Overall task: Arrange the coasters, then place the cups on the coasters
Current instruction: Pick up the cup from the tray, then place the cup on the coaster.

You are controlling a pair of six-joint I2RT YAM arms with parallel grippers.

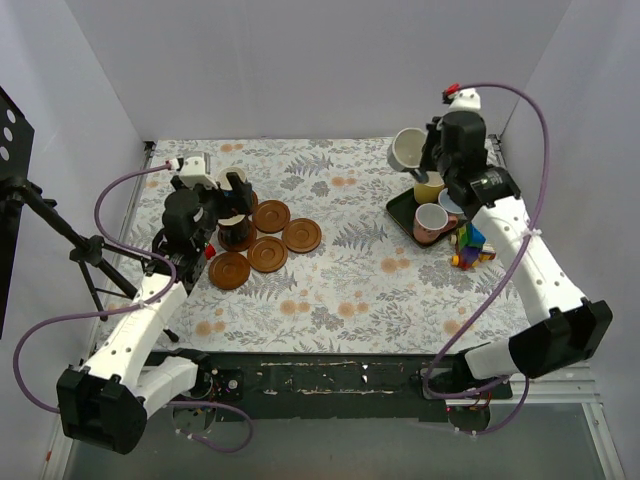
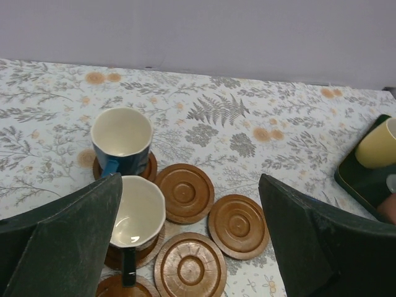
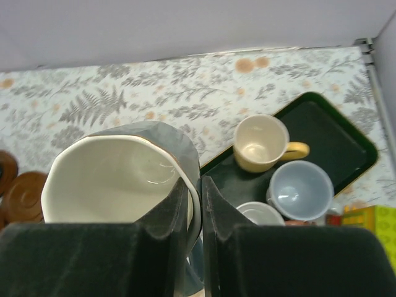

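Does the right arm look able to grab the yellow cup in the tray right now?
Probably not yet. The right pincer is shut on the rim of a pale cup, so it has no free grip. The yellow cup itself stands clear from above in the tray.

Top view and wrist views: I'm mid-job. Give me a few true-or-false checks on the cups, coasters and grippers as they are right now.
1. The right gripper pinches the wall of a pale cup, held up off the table. True.
2. Every coaster carries a cup. False: only two do, a dark blue cup and a second dark cup; four coasters are bare.
3. The left gripper is open and holds nothing. True.
4. The tray is empty. False: the tray holds a yellow cup, a light blue cup and a pink cup.
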